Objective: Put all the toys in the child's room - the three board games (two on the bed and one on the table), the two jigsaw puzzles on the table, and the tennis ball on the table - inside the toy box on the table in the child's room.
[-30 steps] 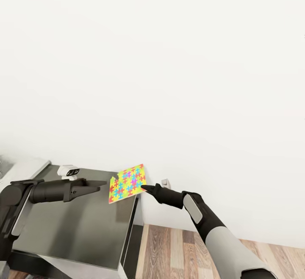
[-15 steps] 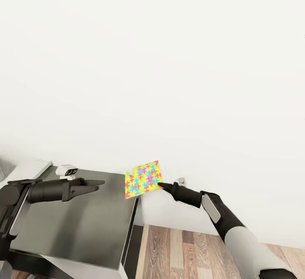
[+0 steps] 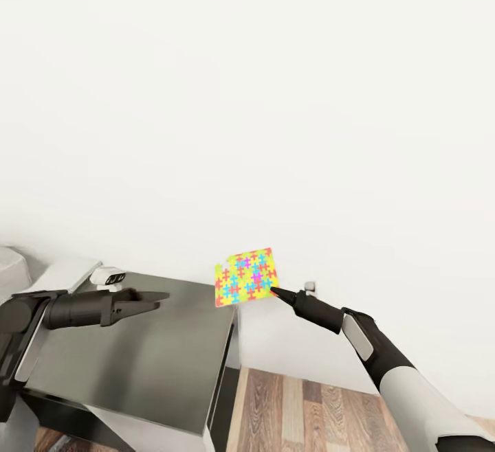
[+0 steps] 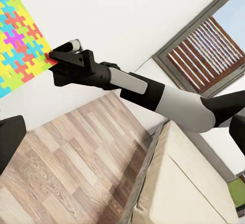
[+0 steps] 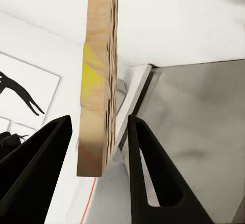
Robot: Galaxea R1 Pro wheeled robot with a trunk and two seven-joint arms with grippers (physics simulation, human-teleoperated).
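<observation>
Your right gripper [image 3: 275, 292] pinches the corner of the jigsaw puzzle [image 3: 245, 277], a flat square with a layered cardboard edge, held in the air against the white wall beyond the grey surface [image 3: 137, 363]. Your left gripper [image 3: 161, 296] jaws are wide open above that surface.

We face a plain white wall [image 3: 275, 95] above a wood plank floor [image 3: 302, 411]. A dark-framed window with slatted blinds [image 4: 204, 50] shows beside us
</observation>
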